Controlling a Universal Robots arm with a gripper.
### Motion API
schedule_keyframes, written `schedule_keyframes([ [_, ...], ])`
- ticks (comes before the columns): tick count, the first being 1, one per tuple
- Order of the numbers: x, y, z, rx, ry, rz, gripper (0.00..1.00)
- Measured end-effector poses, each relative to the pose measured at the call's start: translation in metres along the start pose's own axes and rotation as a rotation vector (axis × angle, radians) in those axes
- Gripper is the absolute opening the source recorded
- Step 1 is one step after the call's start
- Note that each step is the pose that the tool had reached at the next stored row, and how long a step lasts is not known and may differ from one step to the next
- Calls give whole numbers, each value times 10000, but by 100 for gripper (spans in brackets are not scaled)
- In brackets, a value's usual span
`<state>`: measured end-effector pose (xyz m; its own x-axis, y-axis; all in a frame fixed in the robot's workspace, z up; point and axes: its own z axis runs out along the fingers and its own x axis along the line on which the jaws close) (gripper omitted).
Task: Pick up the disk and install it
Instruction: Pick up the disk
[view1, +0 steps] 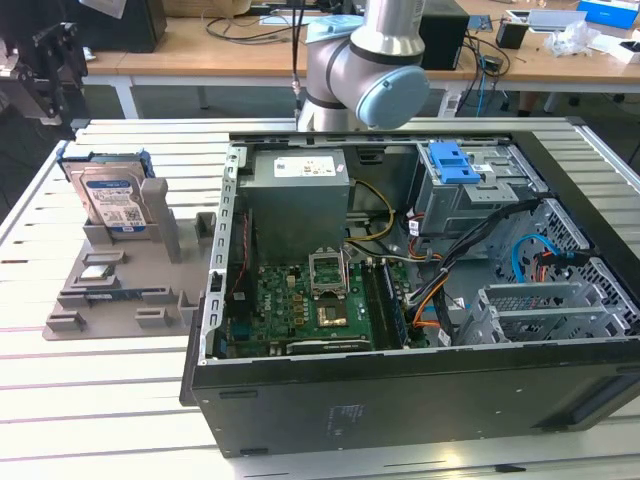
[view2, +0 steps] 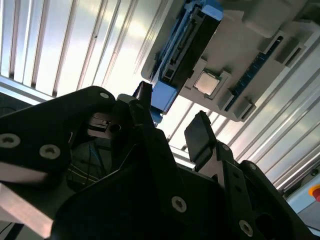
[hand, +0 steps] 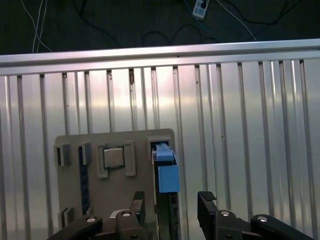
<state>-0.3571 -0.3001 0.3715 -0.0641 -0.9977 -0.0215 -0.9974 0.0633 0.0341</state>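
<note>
The disk (view1: 112, 200) stands on edge in a grey fixture plate (view1: 120, 285) at the exterior view's left. It is silver-grey with a white and blue label and sits in a blue carrier frame. In both wrist views I see it edge-on, with the blue carrier (hand: 167, 175) (view2: 162, 95) nearest the fingers. My gripper (hand: 171, 205) (view2: 172, 117) is open and hangs above the disk without touching it, one dark finger to each side of its line. In the exterior view the gripper (view1: 45, 105) is the black assembly at the upper left.
An open computer case (view1: 400, 390) lies beside the fixture, holding a grey power supply (view1: 298, 190), a blue-handled drive cage (view1: 455, 165) and a motherboard (view1: 310, 300). A processor chip (hand: 113, 156) sits in the fixture. The slatted table's edge (hand: 160, 52) runs beyond the fixture.
</note>
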Motion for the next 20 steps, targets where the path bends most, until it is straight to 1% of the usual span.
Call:
schedule_keyframes([
  [2,-73,-1,0,-3,6,-34,54],
  [3,-121,-2,2,-2,6,-57,54],
  [8,-247,0,6,-3,8,-114,54],
  [15,-339,5,11,-3,9,-150,54],
  [16,-376,7,13,-4,10,-166,54],
  [20,-446,10,17,-4,11,-197,54],
])
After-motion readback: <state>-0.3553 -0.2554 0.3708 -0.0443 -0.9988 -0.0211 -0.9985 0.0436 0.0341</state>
